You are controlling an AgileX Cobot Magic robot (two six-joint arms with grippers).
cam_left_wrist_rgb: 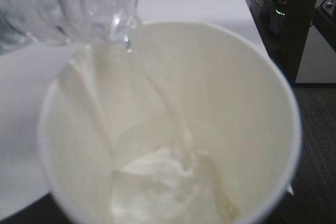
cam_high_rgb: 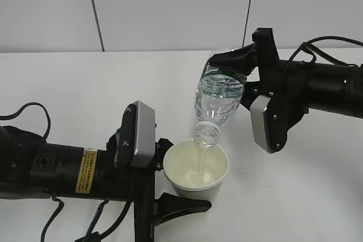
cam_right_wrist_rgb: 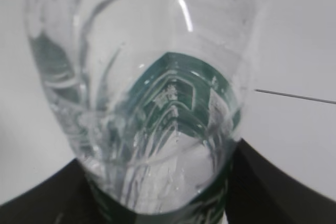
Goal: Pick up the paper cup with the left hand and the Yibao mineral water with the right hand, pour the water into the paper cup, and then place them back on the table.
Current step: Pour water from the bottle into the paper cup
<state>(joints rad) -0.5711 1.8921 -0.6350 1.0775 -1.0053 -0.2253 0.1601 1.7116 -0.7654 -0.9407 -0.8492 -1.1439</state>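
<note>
My left gripper [cam_high_rgb: 174, 177] is part open around the cream paper cup [cam_high_rgb: 197, 169], holding it upright just above the white table [cam_high_rgb: 85, 83]. The Yibao mineral water [cam_high_rgb: 220, 97] is gripped round its green label by my right gripper [cam_high_rgb: 237, 76] and tilted steeply, mouth down over the cup. A thin stream runs from the neck [cam_left_wrist_rgb: 100, 9] into the paper cup [cam_left_wrist_rgb: 231, 87], where water [cam_left_wrist_rgb: 163, 182] pools at the bottom. In the right wrist view the bottle [cam_right_wrist_rgb: 152, 103] fills the frame between the black fingers [cam_right_wrist_rgb: 273, 182]. My left fingers show partly at the bottom corners of the left wrist view.
A grey panelled wall [cam_high_rgb: 170, 9] stands behind the table. Black cables [cam_high_rgb: 34, 111] loop from the left arm onto the tabletop. Beyond the table's far edge the left wrist view shows dark equipment with a green light [cam_left_wrist_rgb: 278, 11].
</note>
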